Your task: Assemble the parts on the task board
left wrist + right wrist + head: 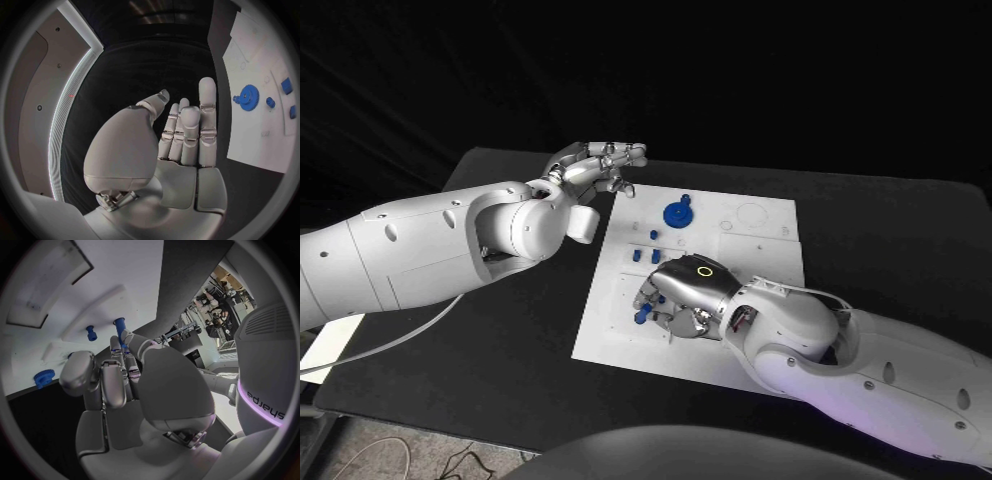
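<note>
The white task board [747, 250] lies mid-table. A blue gear [678, 213] sits near its far left part, with small blue parts [648, 256] just in front of it. My right hand [687, 298] is low over the board's left side, fingers pointing down beside two more blue parts [643, 316]. In the right wrist view its fingertips [116, 345] reach close to a blue peg [119, 323]; whether they grip it is hidden. My left hand [596, 165] hovers off the board's far left corner, fingers slightly bent and close together, holding nothing. The left wrist view shows that hand [181, 140], the gear [249, 95] and the board [253, 60].
The black table [502, 330] stretches left and in front of the board. Empty outlines and recesses [751, 215] mark the board's far right part. A second blue peg [91, 333] stands on the board beyond my right hand.
</note>
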Tool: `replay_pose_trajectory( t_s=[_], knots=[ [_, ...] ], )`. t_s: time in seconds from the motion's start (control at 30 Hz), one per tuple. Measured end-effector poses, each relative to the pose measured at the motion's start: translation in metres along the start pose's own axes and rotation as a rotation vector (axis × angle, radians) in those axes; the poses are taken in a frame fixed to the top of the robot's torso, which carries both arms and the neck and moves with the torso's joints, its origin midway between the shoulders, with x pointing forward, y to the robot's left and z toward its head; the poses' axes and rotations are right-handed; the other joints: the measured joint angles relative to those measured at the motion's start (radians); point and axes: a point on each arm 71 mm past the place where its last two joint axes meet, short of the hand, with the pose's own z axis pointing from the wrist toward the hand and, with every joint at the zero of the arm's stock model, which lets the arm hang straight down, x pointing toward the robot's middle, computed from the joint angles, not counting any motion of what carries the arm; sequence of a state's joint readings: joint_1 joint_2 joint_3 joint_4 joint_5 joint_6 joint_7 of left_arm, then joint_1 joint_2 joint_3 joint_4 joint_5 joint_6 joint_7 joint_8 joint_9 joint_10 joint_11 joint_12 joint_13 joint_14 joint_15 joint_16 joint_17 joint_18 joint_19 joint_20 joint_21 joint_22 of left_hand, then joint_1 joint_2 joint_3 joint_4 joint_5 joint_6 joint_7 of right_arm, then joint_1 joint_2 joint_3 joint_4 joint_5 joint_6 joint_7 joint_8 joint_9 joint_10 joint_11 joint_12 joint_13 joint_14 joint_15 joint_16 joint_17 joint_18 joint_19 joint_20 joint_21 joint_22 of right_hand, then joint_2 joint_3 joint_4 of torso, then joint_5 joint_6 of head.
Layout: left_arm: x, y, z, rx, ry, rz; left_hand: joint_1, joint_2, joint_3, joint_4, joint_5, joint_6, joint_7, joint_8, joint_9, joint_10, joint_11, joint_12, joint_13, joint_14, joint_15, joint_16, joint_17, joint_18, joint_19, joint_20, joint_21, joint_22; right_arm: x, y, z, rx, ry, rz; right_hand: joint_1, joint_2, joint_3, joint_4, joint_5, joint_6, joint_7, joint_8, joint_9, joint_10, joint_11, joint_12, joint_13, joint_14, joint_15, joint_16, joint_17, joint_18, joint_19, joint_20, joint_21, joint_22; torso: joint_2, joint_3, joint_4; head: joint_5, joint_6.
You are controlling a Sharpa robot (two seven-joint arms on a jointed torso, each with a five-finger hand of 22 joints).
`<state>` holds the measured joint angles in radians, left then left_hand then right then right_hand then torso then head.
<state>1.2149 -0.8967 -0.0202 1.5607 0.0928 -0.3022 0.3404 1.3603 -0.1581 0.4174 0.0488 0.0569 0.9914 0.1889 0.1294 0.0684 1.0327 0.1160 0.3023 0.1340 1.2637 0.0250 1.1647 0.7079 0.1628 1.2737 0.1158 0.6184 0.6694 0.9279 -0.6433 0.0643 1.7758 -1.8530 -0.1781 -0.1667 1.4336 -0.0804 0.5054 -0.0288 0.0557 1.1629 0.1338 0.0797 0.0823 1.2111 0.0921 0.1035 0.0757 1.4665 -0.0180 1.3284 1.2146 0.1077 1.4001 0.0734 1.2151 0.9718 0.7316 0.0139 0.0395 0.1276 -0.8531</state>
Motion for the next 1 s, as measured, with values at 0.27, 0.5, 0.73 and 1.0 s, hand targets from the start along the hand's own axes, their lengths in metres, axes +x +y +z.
replay_pose_trajectory(
  t_s=[0.27, 0.5, 0.73, 1.0],
  knots=[
    [0.0, 0.0, 0.0, 0.0, 0.0, 0.0, 0.0, 0.0, 0.0, 0.0, 0.0, -0.004, 0.004, 0.004, 0.0, -0.009, 0.002, 0.006, 0.001, 0.0, 0.0, 0.0, -0.002, 0.0, 0.0, 0.0, -0.005, -0.001, 0.001, 0.0, 0.002, 0.011, 0.008, -0.014, 0.0, 0.0, 0.0, 0.0, 0.002, 0.0, 0.0, 0.0, 0.001, 0.0, 0.0, 0.0, 0.001, 0.0, 0.0, 0.0, 0.0, 0.0, 0.0, 0.0, 0.0, 0.0, 0.0, -0.0005, 0.0, -0.002, 0.001],
    [0.0, 0.0, 0.0, -0.001, 0.0, 0.0, 0.0, 0.0, 0.0, 0.0, 0.0, -0.004, 0.004, 0.004, 0.0, -0.009, 0.002, 0.006, 0.001, 0.0, 0.0, 0.0, -0.002, 0.0, 0.0, 0.0, -0.005, -0.001, 0.001, 0.002, 0.005, 0.013, 0.019, -0.03, 0.0, 0.0, 0.0, 0.0, 0.002, -0.002, -0.002, -0.001, 0.0, 0.004, 0.003, 0.0, 0.002, 0.0, 0.0, 0.0, 0.0, 0.0, 0.0, 0.0, 0.0, 0.0, 0.0, -0.0007, 0.0001, -0.002, 0.001],
    [0.0, 0.0, 0.0, -0.001, 0.0, 0.0, 0.0, 0.0, 0.0, 0.0, 0.0, -0.004, 0.004, 0.004, 0.0, -0.009, 0.002, 0.006, 0.001, 0.0, 0.0, 0.0, -0.001, 0.0, 0.0, 0.0, -0.005, -0.001, 0.002, 0.007, 0.01, 0.006, 0.036, -0.044, -0.012, -0.012, -0.002, 0.002, 0.002, 0.002, -0.001, -0.007, 0.0, 0.018, -0.01, -0.011, 0.002, 0.0, 0.0, 0.0, -0.007, 0.0, 0.0, 0.0, -0.005, -0.005, 0.0, -0.0008, 0.0006, -0.003, 0.001],
    [0.0, 0.0, 0.0, -0.001, 0.001, 0.0, 0.0, 0.0, 0.0, 0.0, 0.0, -0.004, 0.004, 0.004, 0.0, -0.009, 0.002, 0.006, 0.001, 0.0, 0.0, 0.0, -0.001, 0.0, 0.0, 0.0, -0.005, -0.001, 0.004, 0.007, 0.011, 0.007, 0.039, -0.045, -0.084, -0.059, -0.045, 0.036, 0.01, -0.048, 0.019, -0.014, -0.011, -0.065, -0.008, -0.05, -0.019, 0.0, 0.011, -0.02, -0.036, 0.0, -0.016, 0.017, -0.035, -0.045, 0.0, -0.0009, 0.0007, -0.003, 0.0]
  ],
)
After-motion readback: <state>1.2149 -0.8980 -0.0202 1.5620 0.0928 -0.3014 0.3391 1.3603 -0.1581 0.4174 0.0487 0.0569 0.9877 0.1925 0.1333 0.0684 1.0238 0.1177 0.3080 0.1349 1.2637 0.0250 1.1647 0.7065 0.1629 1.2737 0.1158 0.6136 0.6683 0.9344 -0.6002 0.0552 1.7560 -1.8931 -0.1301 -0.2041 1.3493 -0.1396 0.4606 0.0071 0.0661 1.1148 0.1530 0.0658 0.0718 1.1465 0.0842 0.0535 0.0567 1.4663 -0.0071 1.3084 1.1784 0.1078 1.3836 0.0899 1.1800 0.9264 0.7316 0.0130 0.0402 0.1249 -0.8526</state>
